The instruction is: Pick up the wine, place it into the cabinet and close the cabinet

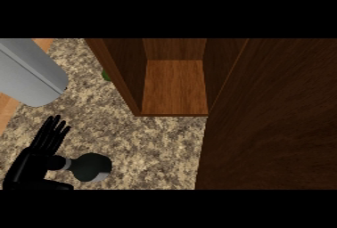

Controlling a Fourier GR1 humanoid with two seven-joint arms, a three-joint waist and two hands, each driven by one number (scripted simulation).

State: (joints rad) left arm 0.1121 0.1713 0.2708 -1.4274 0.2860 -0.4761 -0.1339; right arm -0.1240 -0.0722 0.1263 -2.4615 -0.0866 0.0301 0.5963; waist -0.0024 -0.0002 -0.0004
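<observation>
Wine (89, 167) stands on granite counter (151, 142), lower left, close to the left hand (41, 153); fingers straight, gripping nothing. Cabinet (172, 87) open; its door (276, 120) fills the right. Bare counter between.

Robot hand (36, 153) at lower left of the frame: matte black all over, with long slim fingers (52, 129) ribbed by faint segment lines. Broader, blocky black palm below, merging into a dark wrist at the lower edge. At upper left, a plain grey object (26, 73), smooth and cylindrical, with a rounded end. No cables, screws or markings to be made out.
</observation>
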